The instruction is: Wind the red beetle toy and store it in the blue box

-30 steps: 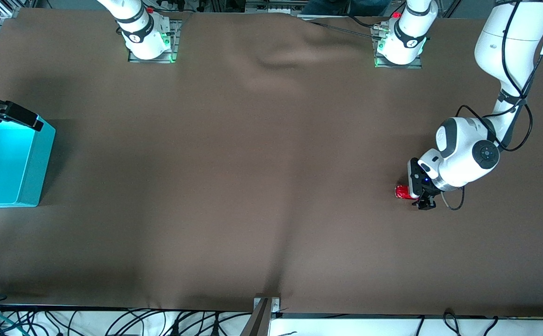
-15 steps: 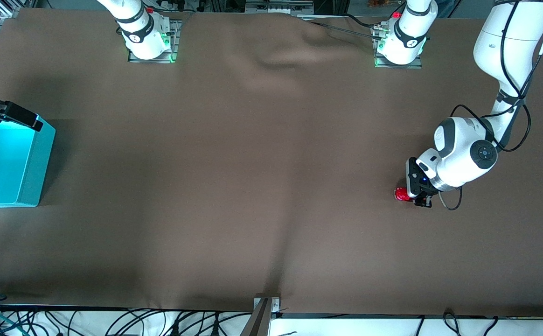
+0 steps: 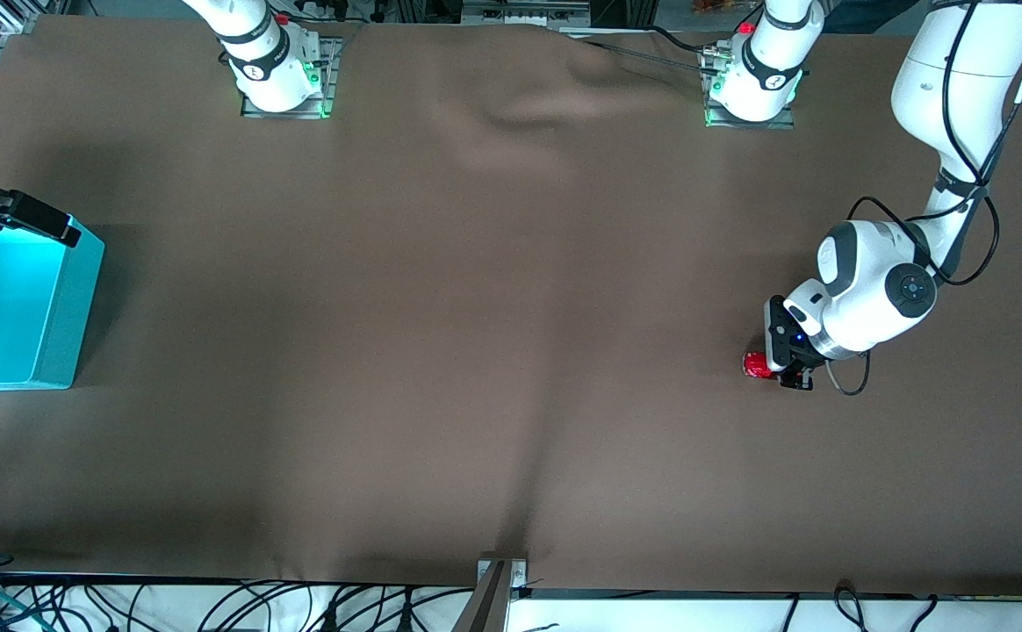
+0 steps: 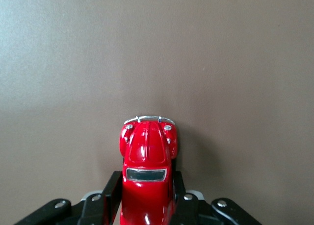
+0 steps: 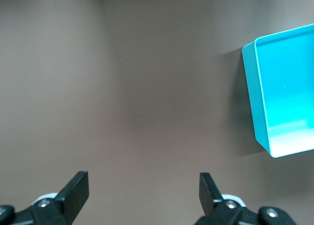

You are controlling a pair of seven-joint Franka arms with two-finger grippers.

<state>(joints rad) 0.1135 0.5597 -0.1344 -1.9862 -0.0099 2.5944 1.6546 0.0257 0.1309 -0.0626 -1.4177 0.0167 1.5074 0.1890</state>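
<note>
- In the left wrist view we see the red beetle toy (image 4: 146,176) nose-out with the left gripper (image 4: 145,198) clamped on its rear flanks; from the front we glimpse only a red sliver (image 3: 755,365) under the wrist.
- In the right wrist view we find the right gripper (image 5: 142,191) spread wide with nothing between its fingers, hanging above bare cloth near the blue box (image 5: 252,87).
- In the front view we place the blue box (image 3: 72,298) at the right arm's end of the table, well apart from the toy, which sits on the cloth at the left arm's end.
- We see a brown cloth (image 3: 476,307), rumpled in places, covering the table, and cables (image 3: 212,606) along its near edge.
</note>
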